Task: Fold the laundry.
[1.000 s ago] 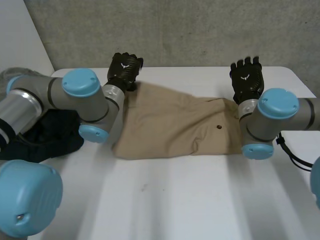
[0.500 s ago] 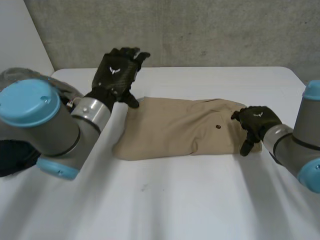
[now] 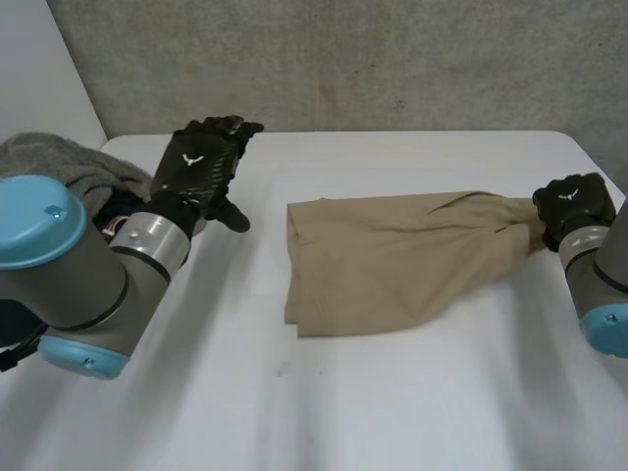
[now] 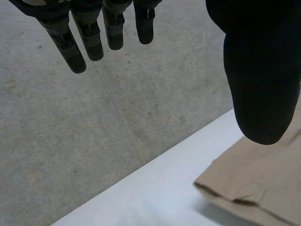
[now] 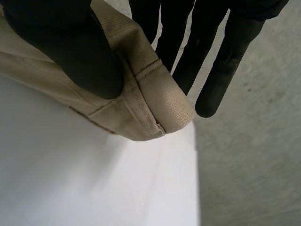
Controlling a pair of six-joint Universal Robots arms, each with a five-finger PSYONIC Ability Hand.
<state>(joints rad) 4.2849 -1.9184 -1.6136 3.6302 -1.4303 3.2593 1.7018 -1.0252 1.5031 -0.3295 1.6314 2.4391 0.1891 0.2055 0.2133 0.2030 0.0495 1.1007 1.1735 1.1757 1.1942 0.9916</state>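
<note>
Folded tan trousers lie across the middle of the white table, stretched toward the right. My right hand is at the table's right edge, shut on the trousers' right end; in the right wrist view the thumb and fingers pinch the stitched tan waistband. My left hand hovers open over the table's left part, apart from the cloth. In the left wrist view its straight fingers and thumb hold nothing, with a corner of the trousers beyond the thumb.
A grey garment and a dark one are heaped at the table's left end behind my left arm. A grey concrete wall rises behind the table. The table's right edge lies right under my right hand.
My right hand closed on the trousers' right end and dragged them rightward, stretching them out. My left hand let go of the left end, opened and drew back left.
</note>
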